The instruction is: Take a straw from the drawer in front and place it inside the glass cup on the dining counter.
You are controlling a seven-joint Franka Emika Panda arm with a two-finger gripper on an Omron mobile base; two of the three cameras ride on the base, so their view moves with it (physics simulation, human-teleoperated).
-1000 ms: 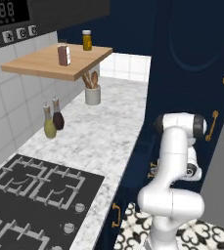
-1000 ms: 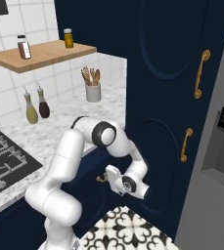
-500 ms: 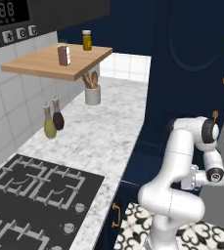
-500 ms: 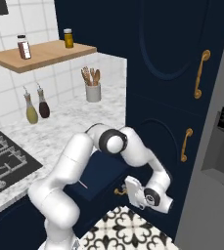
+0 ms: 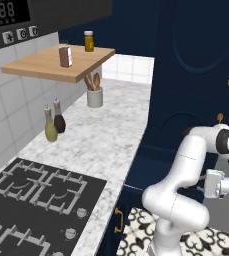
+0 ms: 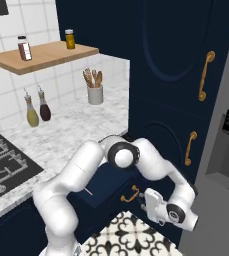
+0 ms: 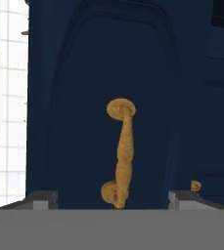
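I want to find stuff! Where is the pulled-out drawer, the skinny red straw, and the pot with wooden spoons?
drawer [image 6: 108,187], right base view, its navy front.
straw [image 6: 87,191], right base view, its visible reddish tip.
pot with wooden spoons [image 6: 95,94], right base view, its pale side.
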